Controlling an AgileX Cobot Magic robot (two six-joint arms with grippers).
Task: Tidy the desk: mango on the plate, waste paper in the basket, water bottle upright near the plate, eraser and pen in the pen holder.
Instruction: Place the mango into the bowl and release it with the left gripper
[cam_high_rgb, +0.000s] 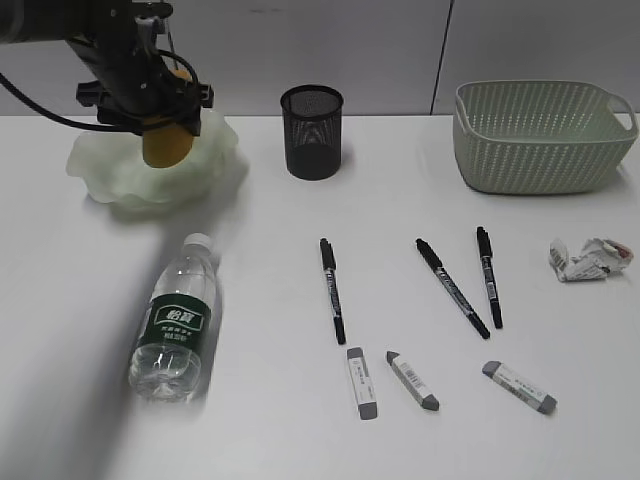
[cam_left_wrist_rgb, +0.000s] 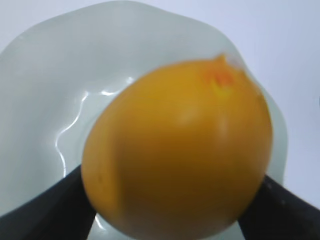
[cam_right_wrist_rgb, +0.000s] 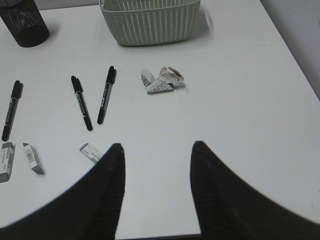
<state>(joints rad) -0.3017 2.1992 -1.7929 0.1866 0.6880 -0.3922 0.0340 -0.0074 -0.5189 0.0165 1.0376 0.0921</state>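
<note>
Mango (cam_left_wrist_rgb: 177, 150) between left gripper (cam_high_rgb: 150, 112) jaws, above plate (cam_left_wrist_rgb: 45, 75) middle.

The right gripper (cam_right_wrist_rgb: 157, 165) is seen with its two dark fingers (cam_right_wrist_rgb: 107, 190) held apart above bare white worktop (cam_right_wrist_rgb: 250, 125), with nothing between them. Crumpled waste paper (cam_right_wrist_rgb: 161, 80) is found a little beyond it, with the green basket (cam_right_wrist_rgb: 150, 20) at the far edge and the black mesh pen holder (cam_right_wrist_rgb: 24, 22) in the far left corner. Three black pens (cam_right_wrist_rgb: 81, 102) and three erasers (cam_right_wrist_rgb: 34, 158) are spread toward the left edge.
</note>
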